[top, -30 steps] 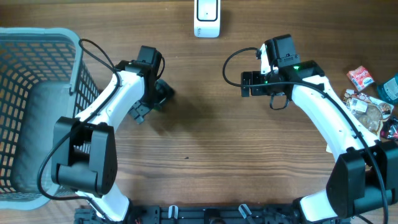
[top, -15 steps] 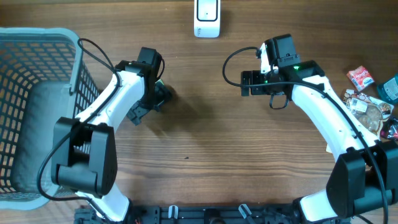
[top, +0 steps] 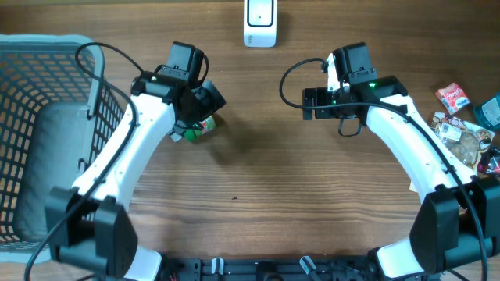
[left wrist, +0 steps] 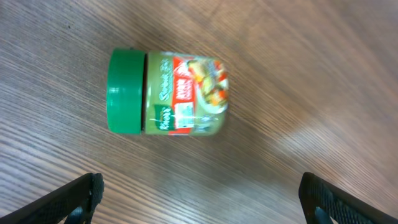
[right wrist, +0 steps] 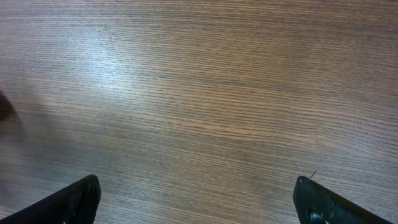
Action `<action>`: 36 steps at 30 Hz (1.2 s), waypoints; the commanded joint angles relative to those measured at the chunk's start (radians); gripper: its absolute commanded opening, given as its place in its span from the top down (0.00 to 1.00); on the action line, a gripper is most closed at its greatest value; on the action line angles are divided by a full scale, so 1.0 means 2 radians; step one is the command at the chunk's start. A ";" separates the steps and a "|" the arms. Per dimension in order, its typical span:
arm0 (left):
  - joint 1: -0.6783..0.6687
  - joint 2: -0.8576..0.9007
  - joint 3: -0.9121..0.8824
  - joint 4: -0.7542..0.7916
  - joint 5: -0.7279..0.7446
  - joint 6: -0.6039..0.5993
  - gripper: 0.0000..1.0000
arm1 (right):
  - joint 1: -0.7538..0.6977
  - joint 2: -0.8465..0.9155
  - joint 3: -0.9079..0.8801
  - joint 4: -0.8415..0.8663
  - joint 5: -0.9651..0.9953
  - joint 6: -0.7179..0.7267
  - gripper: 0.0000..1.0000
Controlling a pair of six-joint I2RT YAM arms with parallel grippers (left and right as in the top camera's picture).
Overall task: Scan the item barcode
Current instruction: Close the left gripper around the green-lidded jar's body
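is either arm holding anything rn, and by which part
Nothing is held. The jar lies on its side on the table, apart from the left gripper, whose jaws stand open. The right gripper is open too, over bare table.

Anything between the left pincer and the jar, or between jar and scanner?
Nothing visible. The green-lidded jar lies on its side on the table below the open left pincer, untouched. Only bare wood separates it from the white scanner.
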 commanded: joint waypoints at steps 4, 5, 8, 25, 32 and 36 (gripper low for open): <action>0.002 0.057 0.003 0.015 0.011 0.012 0.00 | -0.001 -0.001 0.010 -0.001 -0.006 0.002 0.00; 0.002 0.059 0.003 0.019 0.011 0.012 0.00 | -0.001 -0.001 0.010 -0.001 -0.006 0.002 0.00; 0.002 0.060 0.003 0.027 0.011 0.012 0.00 | -0.001 -0.001 0.010 0.000 -0.006 0.002 0.00; 0.042 0.060 0.006 -0.018 0.010 0.006 0.00 | -0.001 -0.001 0.010 0.002 -0.006 0.002 0.00; 0.043 0.060 0.006 -0.008 0.012 0.012 0.00 | -0.001 -0.001 0.010 0.003 -0.006 0.002 0.00; 0.043 0.060 0.006 0.002 0.013 0.012 0.00 | -0.001 -0.001 0.010 0.003 -0.006 0.002 0.00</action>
